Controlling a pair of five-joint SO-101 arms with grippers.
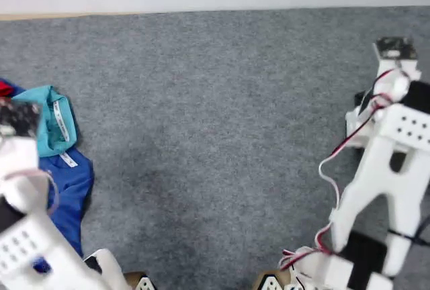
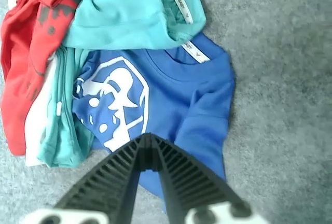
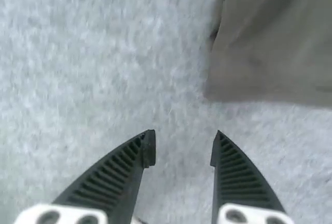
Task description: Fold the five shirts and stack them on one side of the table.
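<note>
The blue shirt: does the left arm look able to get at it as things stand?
Probably yes. The left gripper is right over the blue shirt, jaws shut, with nothing between the two. The teal shirt lies over its edge near the collar, but the printed front is bare.

**Inspector:** Surface condition?

**Assistant:** The bench has a grey, felt-like covering that lies flat.

**Inspector:** Items on it?

**Assistant:** Heaped at the left edge: a blue shirt with a white print lying on the covering, a teal shirt overlapping its collar, and a red shirt against the teal. On the right side is a grey-brown cloth, kind unclear.
</note>
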